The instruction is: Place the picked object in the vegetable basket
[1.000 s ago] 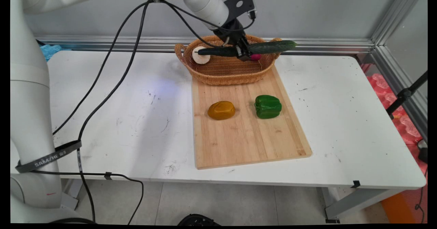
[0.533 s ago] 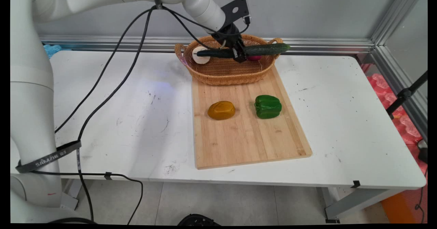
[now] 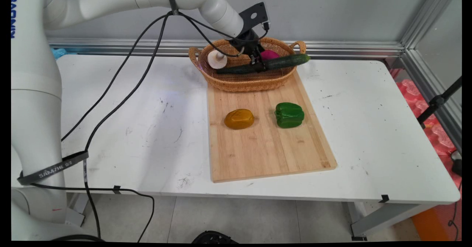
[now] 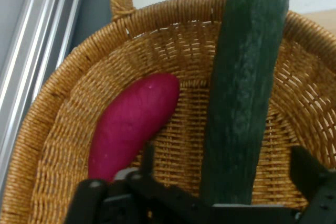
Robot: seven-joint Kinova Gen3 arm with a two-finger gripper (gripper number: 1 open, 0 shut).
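Observation:
My gripper [image 3: 258,65] is down inside the wicker basket [image 3: 239,84] at the back of the table. A long dark green cucumber [image 3: 282,61] lies across the basket, its right end over the right rim. In the hand view the cucumber [image 4: 241,103] runs up between my fingers [image 4: 148,156], which stand apart from it on both sides, so the gripper [image 4: 228,157] is open. A magenta sweet potato [image 4: 134,124] lies on the basket floor [image 4: 73,93] just left of the cucumber. It also shows behind the hand as the sweet potato [image 3: 269,54] in the main view.
A white round mushroom [image 3: 216,58] rests in the basket's left end. A wooden cutting board [image 3: 265,155] lies in front of the basket with a yellow-brown potato [image 3: 239,118] and a green bell pepper [image 3: 289,114] on it. Black cables hang from the arm at left.
The hand came down into the basket with the cucumber. The cucumber now lies lower and tilted, resting across the basket, and the fingers have parted from it.

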